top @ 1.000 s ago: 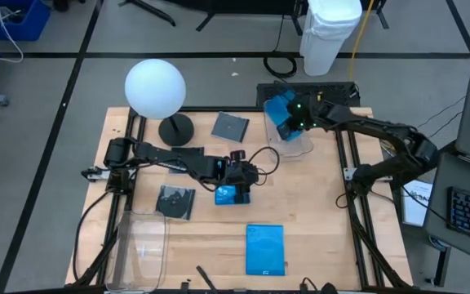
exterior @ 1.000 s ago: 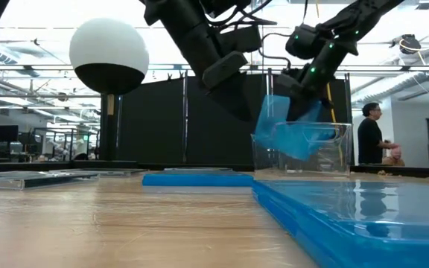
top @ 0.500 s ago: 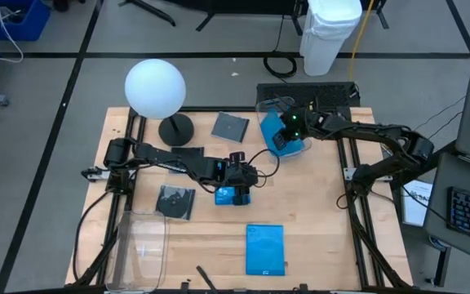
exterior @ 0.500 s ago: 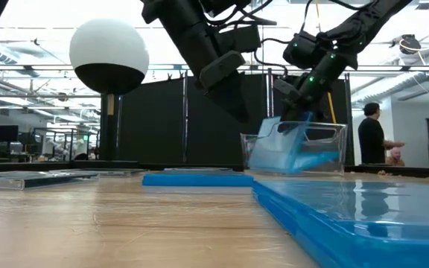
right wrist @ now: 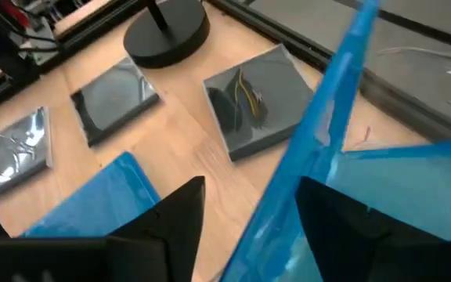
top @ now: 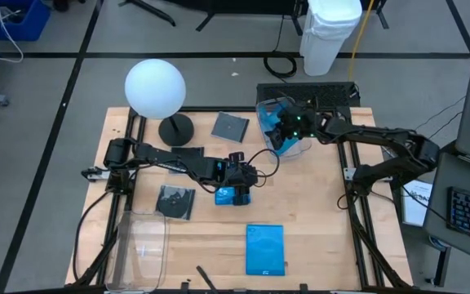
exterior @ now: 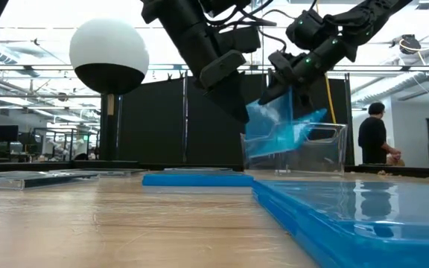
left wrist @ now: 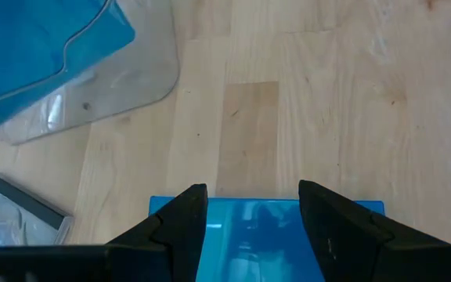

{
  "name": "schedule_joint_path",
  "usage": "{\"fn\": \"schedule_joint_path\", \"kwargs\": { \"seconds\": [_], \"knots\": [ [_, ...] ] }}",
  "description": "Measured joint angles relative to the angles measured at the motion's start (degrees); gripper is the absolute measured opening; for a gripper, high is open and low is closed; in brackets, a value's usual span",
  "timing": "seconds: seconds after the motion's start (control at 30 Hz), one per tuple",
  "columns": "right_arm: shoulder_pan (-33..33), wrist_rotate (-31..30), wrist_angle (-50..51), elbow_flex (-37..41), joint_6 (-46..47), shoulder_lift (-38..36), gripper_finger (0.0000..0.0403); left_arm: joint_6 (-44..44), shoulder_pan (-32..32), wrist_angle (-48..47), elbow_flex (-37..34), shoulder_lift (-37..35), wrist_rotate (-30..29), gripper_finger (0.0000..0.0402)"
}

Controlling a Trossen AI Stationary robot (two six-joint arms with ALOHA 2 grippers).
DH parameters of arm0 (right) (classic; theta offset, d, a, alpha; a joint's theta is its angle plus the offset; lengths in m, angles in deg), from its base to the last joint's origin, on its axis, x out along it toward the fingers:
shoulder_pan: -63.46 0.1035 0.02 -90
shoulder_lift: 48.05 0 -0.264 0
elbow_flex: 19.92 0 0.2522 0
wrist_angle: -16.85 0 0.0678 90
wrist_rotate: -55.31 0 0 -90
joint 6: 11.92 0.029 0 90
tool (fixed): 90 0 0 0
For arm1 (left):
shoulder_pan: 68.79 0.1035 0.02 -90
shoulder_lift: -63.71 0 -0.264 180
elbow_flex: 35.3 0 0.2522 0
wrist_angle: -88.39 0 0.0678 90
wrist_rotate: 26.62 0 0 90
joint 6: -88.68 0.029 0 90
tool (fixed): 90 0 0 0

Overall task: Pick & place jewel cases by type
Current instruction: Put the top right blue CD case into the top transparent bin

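The right gripper is releasing a blue jewel case into the far clear bin.

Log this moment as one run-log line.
right gripper: releasing blue case into bin | left gripper: above blue case mid-table | fingers inside its edges

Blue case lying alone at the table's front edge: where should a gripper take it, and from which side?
The front case lies flat and clear of others, long edges running front to back. Probably come in from one side, pinching a long edge at mid-length. Left gripper, open over a second case, is nearer; right gripper is releasing a third case at the bin.
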Motion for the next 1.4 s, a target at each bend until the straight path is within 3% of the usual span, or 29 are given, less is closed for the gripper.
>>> {"fn": "schedule_joint_path", "kwargs": {
  "seconds": [0.1,0.3,0.5,0.77,0.97,1.1,1.2,1.4],
  "knots": [
    [0.0,-0.5,1.3,0.0,-1.8,-0.2,0.0211,-0.6,0.0,-0.3,0.0,0.0,0.0,0.0207],
    [0.0,-7.4,4.7,0.0,-6.5,-0.2,0.0236,-1.0,0.0,-0.6,0.0,0.0,0.0,0.0207],
    [-0.2,-7.8,4.6,0.0,-11.1,-0.5,0.0278,-1.2,0.0,-0.7,0.0,0.0,0.0,0.0207],
    [-0.5,-13.8,4.0,0.0,-13.1,-8.0,0.0294,-1.2,0.0,-1.2,0.0,0.0,0.0,0.0207],
    [-0.5,-7.8,8.4,0.0,-15.5,-10.9,0.0279,-1.2,0.0,-1.2,0.0,0.0,0.0,0.0207],
    [-0.4,-6.3,17.5,-1.7,-22.4,-9.8,0.0254,-2.0,0.0,-1.2,0.0,0.0,0.0,0.0207],
    [-0.5,-9.3,27.9,-6.8,-24.8,-6.8,0.0208,-2.4,0.0,-0.8,0.0,0.0,0.0,0.0207],
    [-1.4,-10.9,41.0,-13.1,-27.1,4.1,0.0023,-2.5,0.0,1.2,0.0,0.0,0.0,0.0207]
  ]
}}
